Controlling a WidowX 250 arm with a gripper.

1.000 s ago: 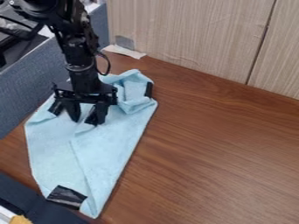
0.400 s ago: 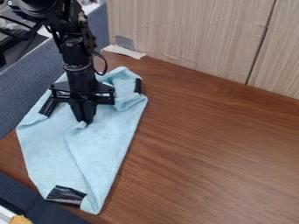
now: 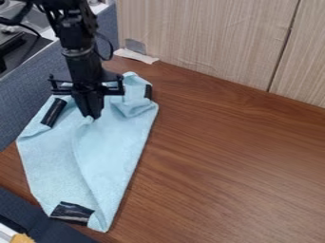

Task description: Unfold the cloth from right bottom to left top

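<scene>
- One cloth [image 3: 105,159] lies at our eight o'clock, rumpled on the table [image 3: 241,166].
- At nine we see the gripper [image 3: 94,115], narrow, pinching cloth (just a small fold).

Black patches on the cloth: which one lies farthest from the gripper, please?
The bottom patch, at the cloth's lower end; the left patch and the right patch lie up near the gripper, one on either side.

Cloth [image 3: 111,147] on table [image 3: 234,156]; claw [image 3: 94,116] seemingly atop
</scene>
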